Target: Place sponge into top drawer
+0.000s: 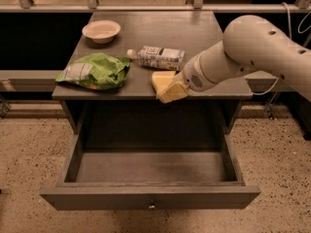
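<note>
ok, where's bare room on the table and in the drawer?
The top drawer floor is bare wall to wall. On the table, the back right is free, right of the bowl and behind the bottle. Crowded: the front edge, with green bag, bottle, sponge and the gripper right at the sponge.

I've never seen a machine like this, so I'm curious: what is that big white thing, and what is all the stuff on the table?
The big white thing is a robot's arm. At its end is the gripper, the part for grabbing. It is at the front edge of the grey table, right against the pale yellow sponge. I cannot tell whether it has grabbed it. The one camera looks down at the table from the front. Also on the table are a small bowl, a plastic bottle lying on its side and a crumpled green bag. Below, the top drawer is pulled open. The sponge is meant to go in there.
</note>
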### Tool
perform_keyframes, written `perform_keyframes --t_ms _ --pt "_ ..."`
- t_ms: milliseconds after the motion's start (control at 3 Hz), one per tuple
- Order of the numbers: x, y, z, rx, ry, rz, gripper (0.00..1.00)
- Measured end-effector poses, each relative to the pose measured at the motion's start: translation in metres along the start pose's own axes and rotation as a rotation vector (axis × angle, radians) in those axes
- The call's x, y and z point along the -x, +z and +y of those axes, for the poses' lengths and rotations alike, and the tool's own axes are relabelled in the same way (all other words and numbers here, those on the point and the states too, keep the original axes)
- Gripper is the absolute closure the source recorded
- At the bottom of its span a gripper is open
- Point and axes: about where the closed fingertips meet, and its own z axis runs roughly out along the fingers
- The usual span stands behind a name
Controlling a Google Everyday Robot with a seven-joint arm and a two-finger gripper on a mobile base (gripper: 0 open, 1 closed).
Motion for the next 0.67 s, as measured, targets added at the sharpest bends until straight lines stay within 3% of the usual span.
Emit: perform_keyframes --t_ms 333,667 --pt "0.016 -0.025 0.011 0.050 -0.030 -0.110 0.91" --pt "0.014 -0.060 0.050 0.117 -0.166 -0.151 1.00"
